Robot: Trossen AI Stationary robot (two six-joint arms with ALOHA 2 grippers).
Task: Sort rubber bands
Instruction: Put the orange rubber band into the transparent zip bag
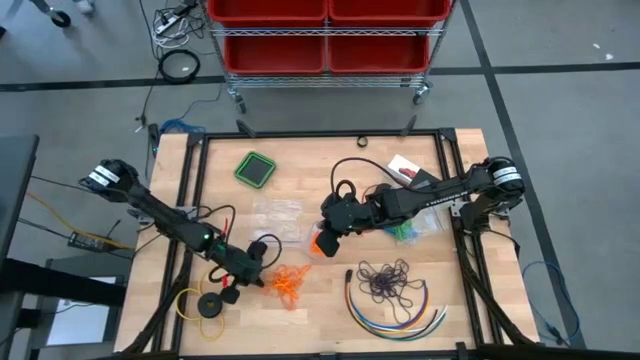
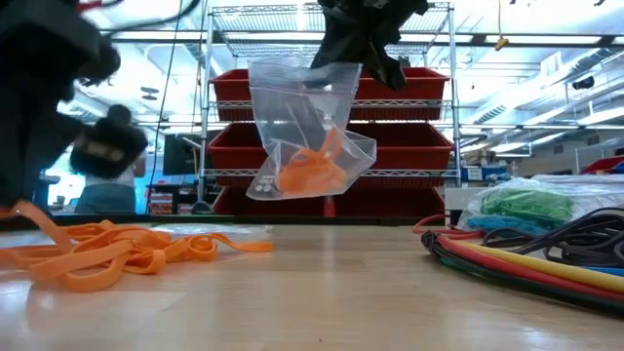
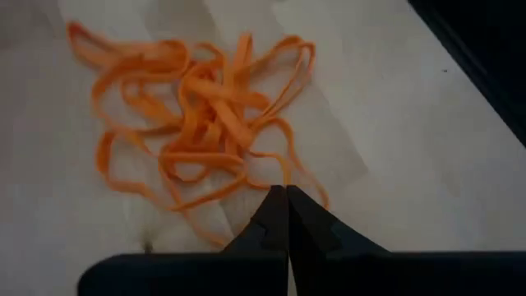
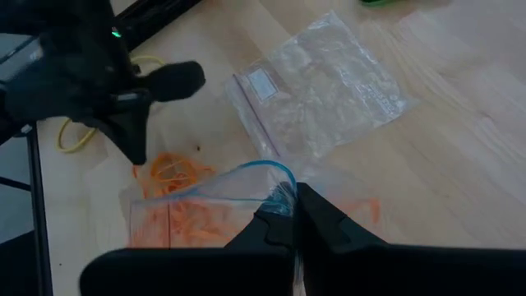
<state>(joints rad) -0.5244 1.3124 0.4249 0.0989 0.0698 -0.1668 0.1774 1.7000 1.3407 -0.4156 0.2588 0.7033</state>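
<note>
Wooden table (image 1: pixel 320 310), orange rubber bands (image 3: pixel 193 123) sprawled flat, left fingers (image 3: pixel 271 222) closed on one.

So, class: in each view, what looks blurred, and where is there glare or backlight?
Low view: near orange bands and cables soft, bag backlit by bright room. Left wrist view: own gripper blurred. Right wrist view: empty bag glints. High view: even light.

A: What lies ahead of the left end effector (image 3: pixel 287 197)?
B: A loose tangle of orange rubber bands (image 3: pixel 197 123), spread flat on the pale wooden desk (image 3: pixel 394 107).
A: And its fingers (image 3: pixel 316 226)?
B: Pressed together, tips right at the tangle's near edge, over one strand.
</note>
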